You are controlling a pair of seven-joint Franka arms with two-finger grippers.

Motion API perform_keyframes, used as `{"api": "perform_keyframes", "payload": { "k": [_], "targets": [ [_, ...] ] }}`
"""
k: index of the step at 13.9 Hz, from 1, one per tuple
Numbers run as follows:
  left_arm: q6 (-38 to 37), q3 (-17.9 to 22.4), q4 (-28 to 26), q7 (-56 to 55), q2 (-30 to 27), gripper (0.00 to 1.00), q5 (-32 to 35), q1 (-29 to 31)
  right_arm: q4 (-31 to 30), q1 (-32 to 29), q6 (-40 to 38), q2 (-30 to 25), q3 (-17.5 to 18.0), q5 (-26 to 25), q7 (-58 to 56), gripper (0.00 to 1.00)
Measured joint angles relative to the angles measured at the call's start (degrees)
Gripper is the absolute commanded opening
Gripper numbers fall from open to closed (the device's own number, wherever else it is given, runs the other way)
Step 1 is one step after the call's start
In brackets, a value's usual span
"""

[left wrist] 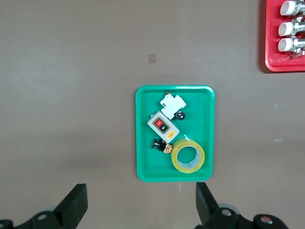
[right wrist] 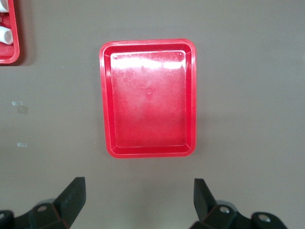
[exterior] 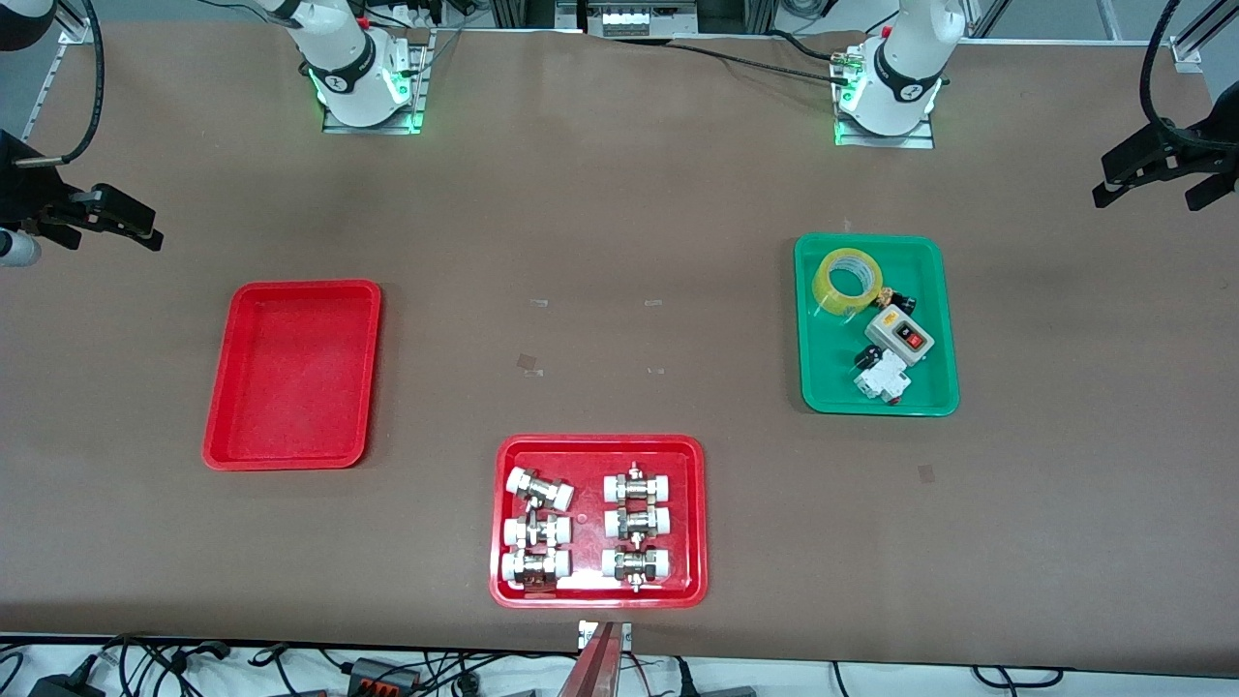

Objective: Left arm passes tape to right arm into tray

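Observation:
The tape (exterior: 849,279), a translucent yellow roll, lies flat in the green tray (exterior: 931,399) at the corner nearest the left arm's base. The left wrist view shows the tape (left wrist: 188,156) beside a grey switch box. My left gripper (left wrist: 140,200) hangs open and empty high over the table by that tray, and appears at the front view's edge (exterior: 1152,186). The plain red tray (exterior: 290,373) sits empty toward the right arm's end. High over the table beside it, my right gripper (right wrist: 138,195) is also open and empty.
The green tray (left wrist: 143,143) also holds a grey switch box (exterior: 898,337), a white breaker (exterior: 881,378) and small black parts. A wider red tray (exterior: 597,447) with several white-capped metal fittings lies nearest the front camera, midway along the table.

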Motion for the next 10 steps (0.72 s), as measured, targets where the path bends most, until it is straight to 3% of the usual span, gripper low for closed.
{"api": "perform_keyframes", "payload": {
  "k": [7, 10],
  "targets": [
    [-0.6, -0.36, -0.18, -1.39, 0.68, 1.0, -0.79, -0.09, 0.0, 0.0, -0.07, -0.13, 0.0, 0.0, 0.0, 1.0],
    [-1.26, -1.67, -2.87, -2.34, 2.49, 1.0, -1.61, -0.37, 0.0, 0.0, -0.07, -0.13, -0.02, 0.0, 0.0, 1.0]
  ]
}}
